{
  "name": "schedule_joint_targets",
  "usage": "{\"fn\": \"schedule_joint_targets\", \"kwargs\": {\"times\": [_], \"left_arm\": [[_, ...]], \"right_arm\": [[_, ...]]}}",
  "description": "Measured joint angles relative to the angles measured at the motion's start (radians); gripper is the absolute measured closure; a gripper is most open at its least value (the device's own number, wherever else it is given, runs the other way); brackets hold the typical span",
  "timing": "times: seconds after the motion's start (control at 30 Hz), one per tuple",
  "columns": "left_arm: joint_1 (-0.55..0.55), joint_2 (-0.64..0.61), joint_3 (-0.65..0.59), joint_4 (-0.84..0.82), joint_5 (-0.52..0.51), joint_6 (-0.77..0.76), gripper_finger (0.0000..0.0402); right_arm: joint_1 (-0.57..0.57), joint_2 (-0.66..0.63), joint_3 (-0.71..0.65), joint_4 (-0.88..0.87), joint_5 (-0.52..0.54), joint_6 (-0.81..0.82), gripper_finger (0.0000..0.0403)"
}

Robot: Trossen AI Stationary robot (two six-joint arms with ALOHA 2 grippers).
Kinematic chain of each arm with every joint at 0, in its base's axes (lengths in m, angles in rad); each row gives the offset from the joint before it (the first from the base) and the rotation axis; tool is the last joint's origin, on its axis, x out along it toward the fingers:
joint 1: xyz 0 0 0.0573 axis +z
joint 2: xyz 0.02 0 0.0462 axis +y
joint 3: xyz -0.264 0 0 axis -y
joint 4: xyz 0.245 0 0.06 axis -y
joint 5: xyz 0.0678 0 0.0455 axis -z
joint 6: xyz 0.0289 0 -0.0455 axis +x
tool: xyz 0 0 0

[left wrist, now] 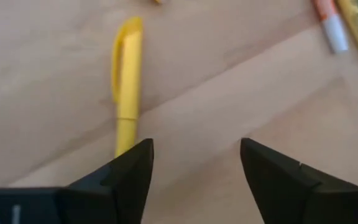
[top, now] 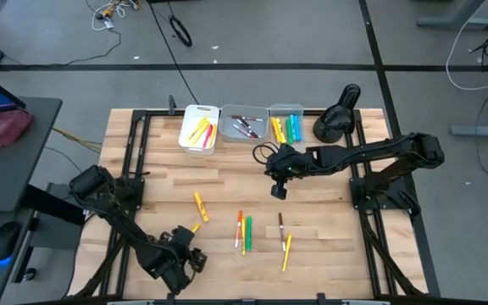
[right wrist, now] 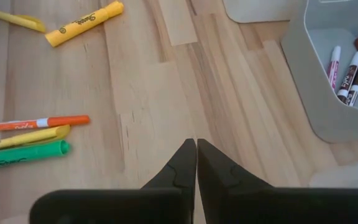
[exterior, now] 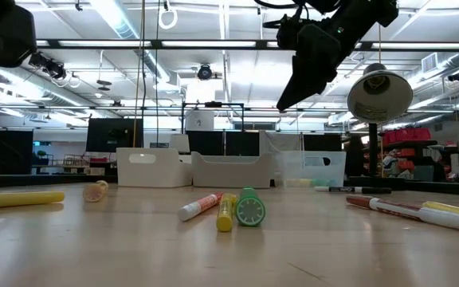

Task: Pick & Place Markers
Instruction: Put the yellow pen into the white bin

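Left gripper (fingers apart) over yellow marker.

A pale wooden table of butcher-block planks carries three small bins at its far edge: a white bin, a grey bin and a clear bin (all side by side). A black lamp stands right of them. Loose markers lie scattered on the near half, among them a yellow highlighter.
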Motion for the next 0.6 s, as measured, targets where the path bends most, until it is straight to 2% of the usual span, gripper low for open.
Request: {"fn": "schedule_joint_targets", "kwargs": {"times": [0.17,0.33,0.6], "left_arm": [[-0.01,0.008,-0.025,-0.034,-0.022,0.001,0.0155],[-0.041,0.007,-0.086,0.013,-0.038,-0.043,0.0164],[-0.069,0.001,-0.161,0.091,-0.07,0.02,0.0166]], "right_arm": [[0.0,0.0,0.0,0.0,0.0,0.015,0.0385],[0.0,0.0,0.0,-0.003,0.0,0.018,0.0385],[0.0,0.0,0.0,-0.024,0.0,0.044,0.0385]]}}
